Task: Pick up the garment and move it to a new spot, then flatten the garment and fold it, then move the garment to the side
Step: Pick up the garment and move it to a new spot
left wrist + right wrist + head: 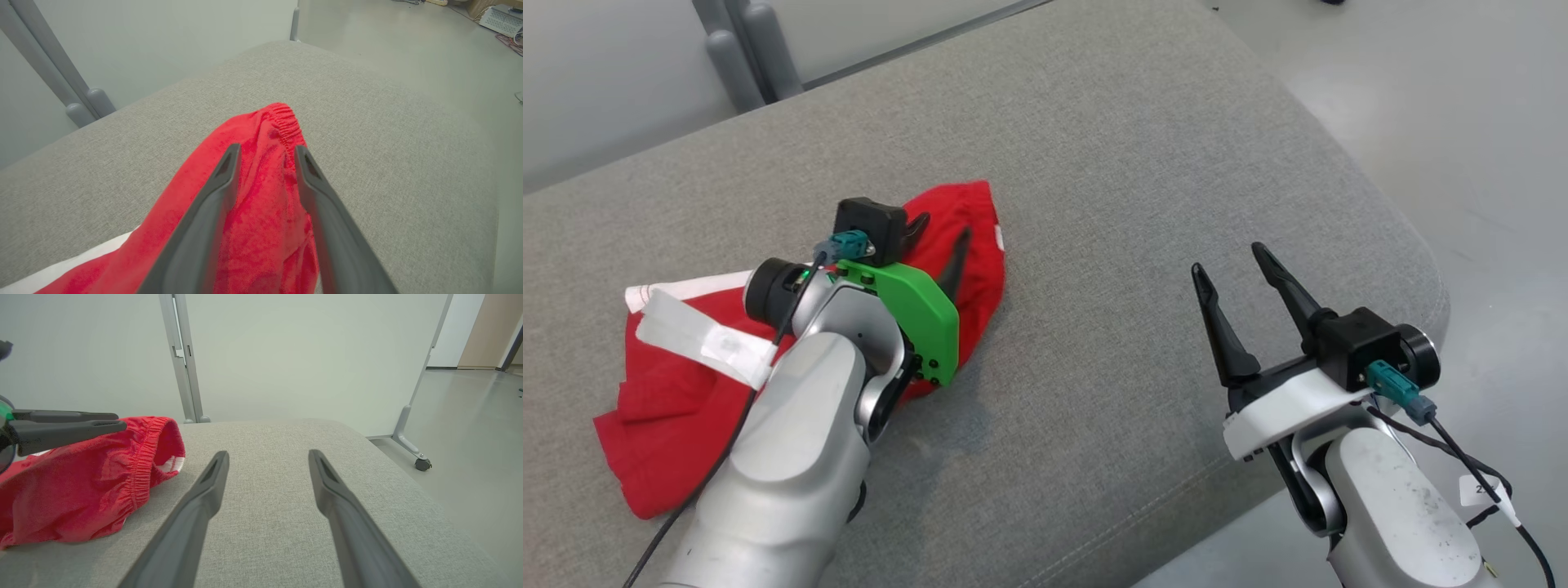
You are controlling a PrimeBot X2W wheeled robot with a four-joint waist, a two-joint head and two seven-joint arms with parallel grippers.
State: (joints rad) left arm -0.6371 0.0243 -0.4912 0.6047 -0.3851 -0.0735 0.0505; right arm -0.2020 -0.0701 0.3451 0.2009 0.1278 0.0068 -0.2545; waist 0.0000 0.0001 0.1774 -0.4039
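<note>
The garment (662, 408) is red with a white stripe and an elastic waistband, and it lies bunched on the left part of the grey cushion (1111, 188). My left gripper (945, 226) stands over its right end with the jaws apart. In the left wrist view the garment (265, 220) shows between and under the open left gripper (267, 148), its waistband just past the fingertips. My right gripper (1227, 258) is open over bare cushion to the right, well apart from the cloth. The right wrist view has the garment (81, 490) at the left, the left gripper (121, 420) on top of it, and my right gripper (268, 453) with nothing in it.
The cushion's rounded right edge (1429, 278) drops to a pale floor (1486, 122). Behind the cushion stands a pale partition with grey posts (739, 57). A wheeled partition foot (421, 463) rests on the floor at the right.
</note>
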